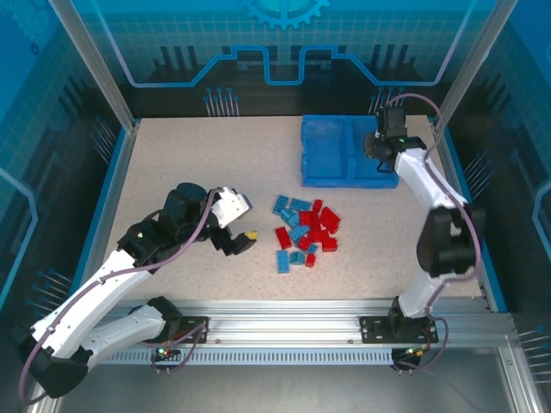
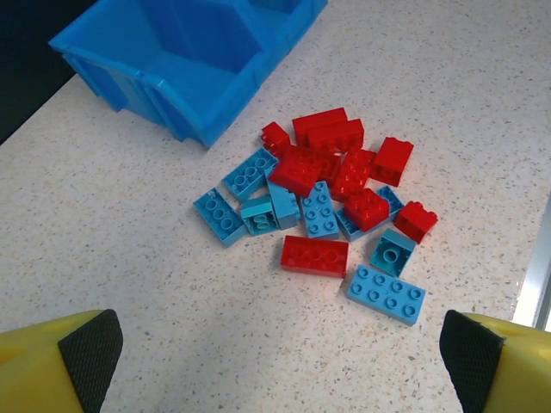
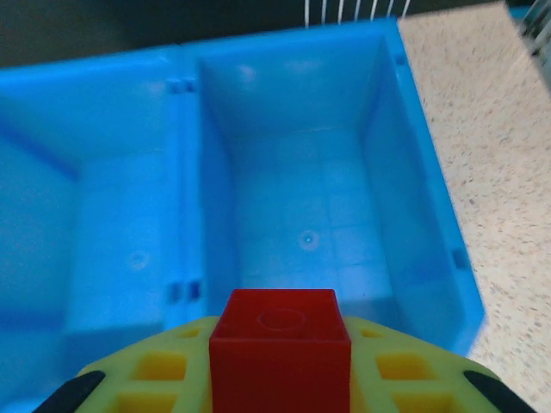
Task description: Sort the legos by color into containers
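1 red brick (image 3: pixel 280 340) clamped in right gripper (image 3: pixel 280 370) over bin's (image 3: pixel 430 198) right compartment | left gripper (image 2: pixel 280 353) open near pile (image 2: pixel 327 189) | risk: release near divider (image 3: pixel 185 189) may bounce brick across

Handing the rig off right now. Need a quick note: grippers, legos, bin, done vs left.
Right gripper: shut on a red lego, held above the right-hand compartment of the bin; not yet released.
Left gripper: open, holding nothing, above the table beside the pile.
Legos: the pile of mixed red and light blue bricks lies on the table in front of the bin, unsorted.
Done: nothing binned; the right-hand and left-hand compartment look bare in the right wrist view.
Left: drop this red one, then sort the pile, one colour per compartment.
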